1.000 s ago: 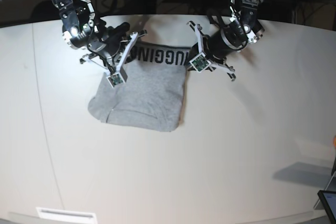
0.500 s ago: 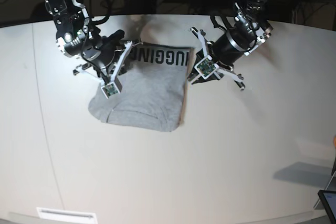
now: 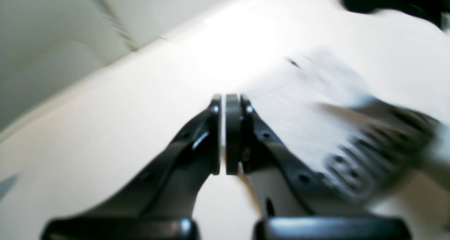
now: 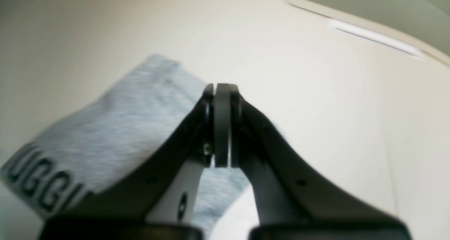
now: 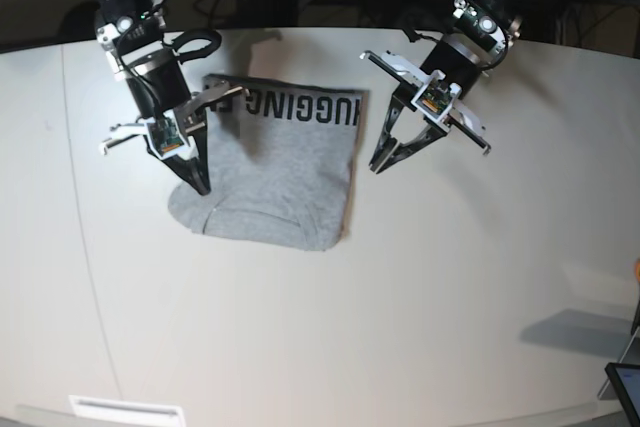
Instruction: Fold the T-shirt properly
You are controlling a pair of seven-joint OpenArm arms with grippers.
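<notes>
— So, which step are they at, would you say?

— Done folding, I'd judge. At about nine o'clock from the shirt the right gripper (image 5: 198,183) hangs tip-down at its left edge, fingers pressed together with nothing between them. The T-shirt (image 5: 285,167) lies flat on the table (image 5: 400,297), a little toward eleven o'clock from the middle, doubled into a rough rectangle with a band of black block letters along its twelve-o'clock edge.

— And the other arm?

— At three o'clock of the shirt, the left gripper (image 5: 378,165) hangs just off the cloth over bare tabletop, fingers together too, holding nothing.

— What comes next, then?

— My guess is that both will draw back and leave the folded shirt as it lies. It's soft heather-grey knit, limp, with a rounded six-o'clock edge and a seam ridge there, so it would likely sag and bunch if lifted unevenly. The table is smooth, pale and matte.
</notes>
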